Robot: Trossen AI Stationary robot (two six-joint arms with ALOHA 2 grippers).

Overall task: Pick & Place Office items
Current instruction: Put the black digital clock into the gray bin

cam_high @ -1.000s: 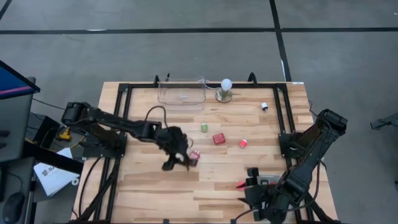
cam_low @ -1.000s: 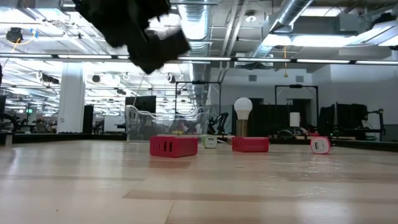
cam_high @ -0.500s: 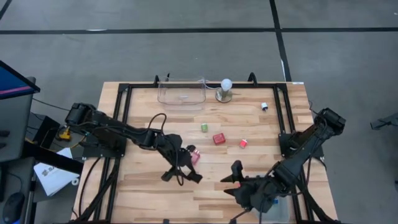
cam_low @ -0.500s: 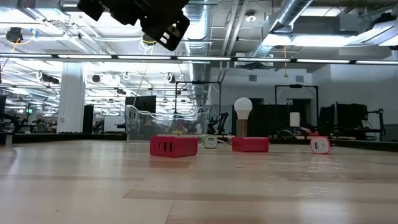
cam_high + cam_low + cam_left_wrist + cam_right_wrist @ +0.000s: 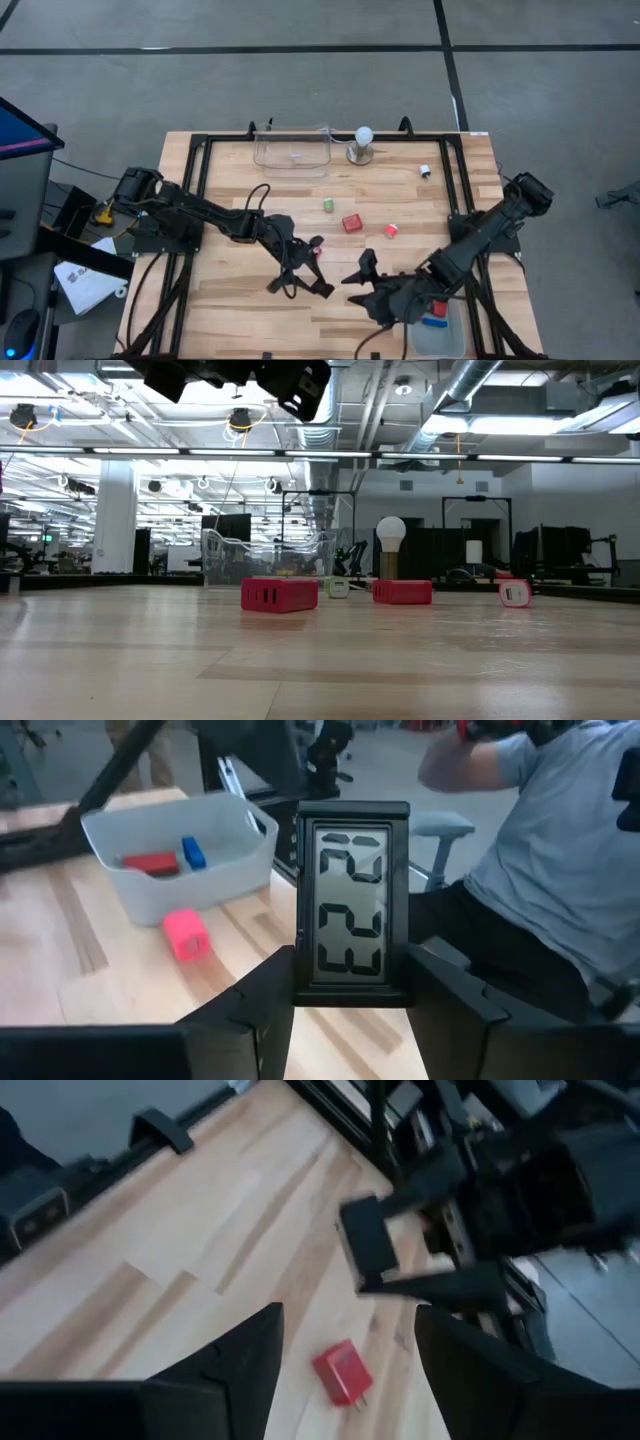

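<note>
- Both arms have shifted over the last second: the left gripper (image 5: 300, 282) has travelled from beside the pink piece toward the table's front middle, and the right gripper (image 5: 360, 278) has swung in from the front right corner to meet it near the centre
- Left gripper's fingers (image 5: 250, 1015) are closed tight on a small black-framed display (image 5: 352, 905) with dark digits on a grey screen; it stands upright between them, lifted off the wood
- Right gripper's fingers (image 5: 235, 1365) are spread wide with nothing between them, hovering over the table (image 5: 230, 300) with a red block (image 5: 340, 1372) lying below
- From the right wrist view the display (image 5: 368, 1245) shows edge-on in the other arm's grip, just ahead
- Grey bin (image 5: 245, 830) at the front right corner holds a red piece (image 5: 150, 863) and a blue piece (image 5: 193, 852); a pink cube (image 5: 186, 935) lies on the wood just beside it
- Mid-table lie a green block (image 5: 328, 204), a larger red block (image 5: 351, 223) and a small red piece (image 5: 391, 230), all apart from each other; a black-and-white piece (image 5: 425, 171) sits near the right rail
- At the back edge a clear tub (image 5: 292, 150) stands beside the white ball (image 5: 362, 136) on its round base
- A seated person in a grey shirt (image 5: 560, 850) shows beyond the table
</note>
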